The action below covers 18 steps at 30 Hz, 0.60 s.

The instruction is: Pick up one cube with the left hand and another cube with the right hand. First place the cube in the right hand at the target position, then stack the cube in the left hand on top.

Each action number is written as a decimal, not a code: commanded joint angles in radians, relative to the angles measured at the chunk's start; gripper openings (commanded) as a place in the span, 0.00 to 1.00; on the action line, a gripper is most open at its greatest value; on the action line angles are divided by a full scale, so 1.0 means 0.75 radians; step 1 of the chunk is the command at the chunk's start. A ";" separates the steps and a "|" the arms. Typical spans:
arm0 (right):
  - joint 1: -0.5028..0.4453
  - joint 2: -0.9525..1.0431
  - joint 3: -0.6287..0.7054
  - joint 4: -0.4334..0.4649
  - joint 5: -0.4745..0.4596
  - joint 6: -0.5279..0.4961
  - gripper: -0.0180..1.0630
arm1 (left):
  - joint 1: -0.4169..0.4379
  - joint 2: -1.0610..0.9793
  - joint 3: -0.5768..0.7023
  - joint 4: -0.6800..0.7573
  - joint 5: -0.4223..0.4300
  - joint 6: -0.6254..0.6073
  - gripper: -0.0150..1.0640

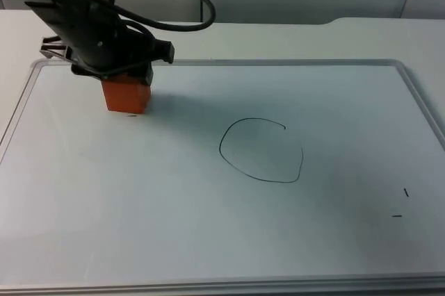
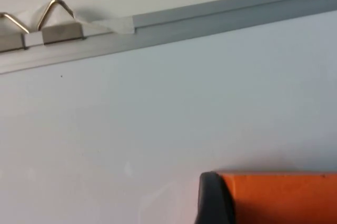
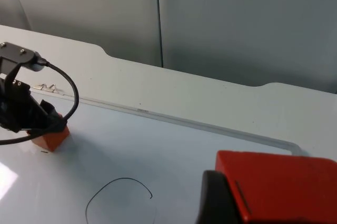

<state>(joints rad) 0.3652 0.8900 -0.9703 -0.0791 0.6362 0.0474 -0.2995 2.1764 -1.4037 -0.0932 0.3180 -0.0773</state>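
The left gripper (image 1: 127, 82) stood clamped on an orange-red block (image 1: 126, 96) resting at the whiteboard's (image 1: 208, 240) far left, near the hand-drawn black circle target (image 1: 262, 150). The right wrist view showed the right gripper (image 3: 247, 203) aloft, fingers pinching a second red cube (image 3: 279, 184). Both picks looked nearly done; next, the left cube needed lifting off the board.

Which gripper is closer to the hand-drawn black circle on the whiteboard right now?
The left gripper. The left gripper sits on an orange cube up-left of the black circle; the right gripper, holding a red cube, is raised above the board.
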 commanded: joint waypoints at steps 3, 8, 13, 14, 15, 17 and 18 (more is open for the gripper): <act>0.006 -0.006 0.007 0.003 -0.026 -0.009 0.01 | -0.006 -0.046 -0.007 -0.003 0.041 -0.015 0.16; 0.006 -0.006 0.007 0.003 -0.033 -0.009 0.01 | -0.006 -0.180 -0.007 -0.003 0.110 -0.015 0.04; 0.006 -0.006 0.007 0.003 -0.035 -0.009 0.01 | -0.006 -0.406 -0.007 -0.003 0.204 -0.015 0.04; 0.006 -0.006 0.007 0.003 -0.035 -0.009 0.01 | -0.006 -0.464 -0.007 -0.003 0.230 -0.012 0.04; 0.006 -0.006 0.007 0.003 -0.035 -0.009 0.01 | -0.006 -0.534 -0.007 0.000 0.252 -0.012 0.04; 0.006 -0.006 0.007 0.003 -0.035 -0.009 0.01 | -0.006 -0.643 -0.007 0.003 0.292 -0.002 0.04; 0.006 -0.006 0.007 0.003 -0.033 -0.009 0.01 | -0.006 -0.702 -0.007 0.005 0.317 0.000 0.04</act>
<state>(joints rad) 0.3652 0.8900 -0.9703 -0.0791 0.6318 0.0474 -0.2995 1.7131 -1.4054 -0.0894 0.5276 -0.0812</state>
